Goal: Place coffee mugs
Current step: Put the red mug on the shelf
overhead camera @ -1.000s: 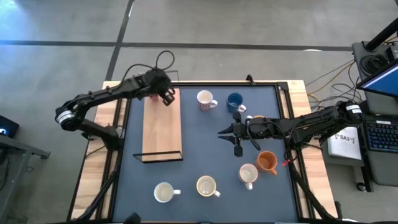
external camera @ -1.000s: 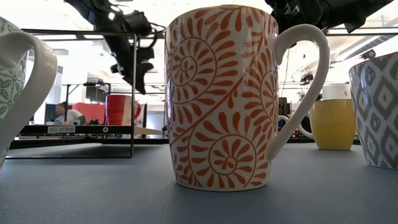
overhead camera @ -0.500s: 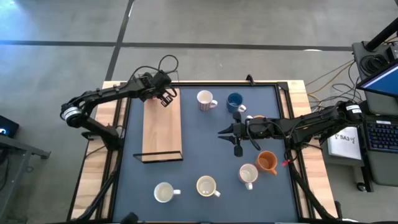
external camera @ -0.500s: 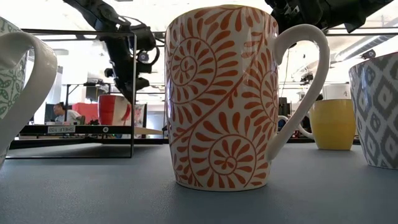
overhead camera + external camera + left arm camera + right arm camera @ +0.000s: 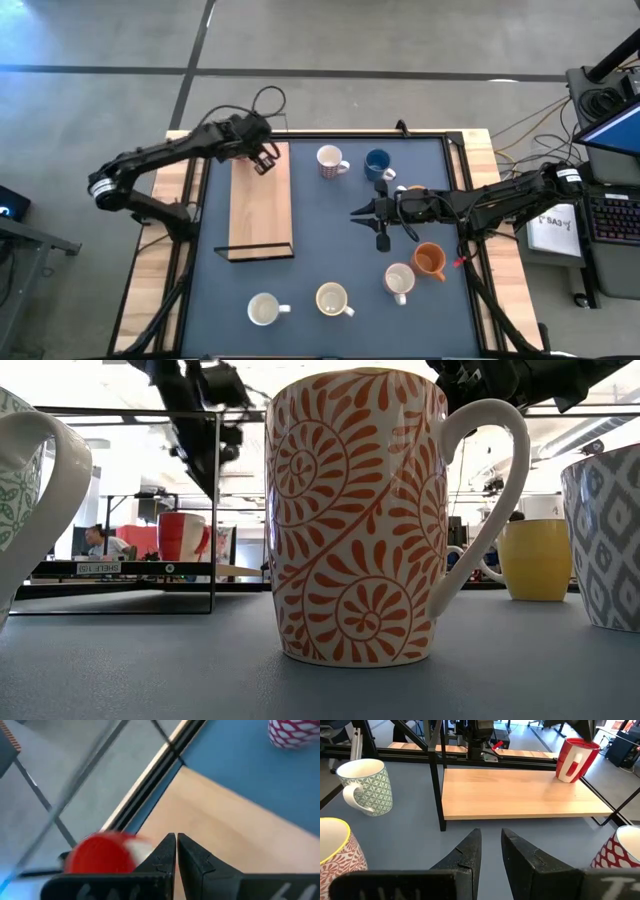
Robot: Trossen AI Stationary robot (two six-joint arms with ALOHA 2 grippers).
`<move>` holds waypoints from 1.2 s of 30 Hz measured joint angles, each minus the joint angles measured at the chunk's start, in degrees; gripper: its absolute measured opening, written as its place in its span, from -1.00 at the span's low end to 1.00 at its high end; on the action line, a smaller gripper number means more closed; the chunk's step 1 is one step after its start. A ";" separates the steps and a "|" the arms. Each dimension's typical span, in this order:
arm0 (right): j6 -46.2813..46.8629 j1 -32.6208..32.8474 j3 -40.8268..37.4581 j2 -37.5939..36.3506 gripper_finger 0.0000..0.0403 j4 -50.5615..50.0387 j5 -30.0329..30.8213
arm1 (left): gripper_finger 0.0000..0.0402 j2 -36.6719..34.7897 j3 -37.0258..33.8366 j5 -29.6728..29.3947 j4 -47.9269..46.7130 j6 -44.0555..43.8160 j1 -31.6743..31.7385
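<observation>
We see a blue-topped table [image 5: 330, 265] carrying a pale wooden shelf board [image 5: 260, 205] near its left edge, with a red ceramic mug [image 5: 574, 760] at the board's far corner. The left pincer [image 5: 264, 160] hovers clenched, empty, beside it; the right pincer [image 5: 365, 214] hangs mid-table, slightly parted, holding nothing.

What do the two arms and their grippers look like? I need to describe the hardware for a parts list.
Both arms are dark, slim and jointed, each with a pale band near its base end. A black cable loops above the left arm's wrist. The left gripper has two black wedge-shaped fingers tapering to points; the right gripper has the same black tapered fingers. A small red spot shows by the right arm in the high view.
</observation>
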 joint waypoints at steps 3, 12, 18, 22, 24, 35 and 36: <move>0.29 0.00 -0.31 -0.01 -0.69 -0.03 0.00 | -1.00 -4.67 1.11 -2.16 -5.61 -0.07 2.08; 1.05 0.00 -0.52 0.02 -0.69 0.12 0.17 | -1.00 -13.57 -4.05 -2.92 -7.46 -8.96 18.18; 0.68 0.00 -0.59 0.02 -0.69 0.98 0.33 | -1.00 -12.79 -4.32 0.96 -3.72 -11.13 18.51; 0.56 -0.02 -0.59 0.02 -0.69 1.07 0.35 | -1.00 -10.93 -4.82 -1.27 -3.17 -15.00 18.72; 0.51 -0.02 -0.59 0.02 -0.69 1.23 0.34 | -1.00 -8.91 -5.54 -2.68 -3.73 -16.10 18.37; 0.48 -0.02 -0.59 0.02 -0.69 1.01 0.33 | -1.00 -0.60 -5.89 -6.28 -2.17 -17.72 18.34; 0.48 -0.02 -0.59 0.02 -0.69 0.99 0.33 | -1.00 -0.35 -5.89 -6.30 -2.14 -17.75 18.37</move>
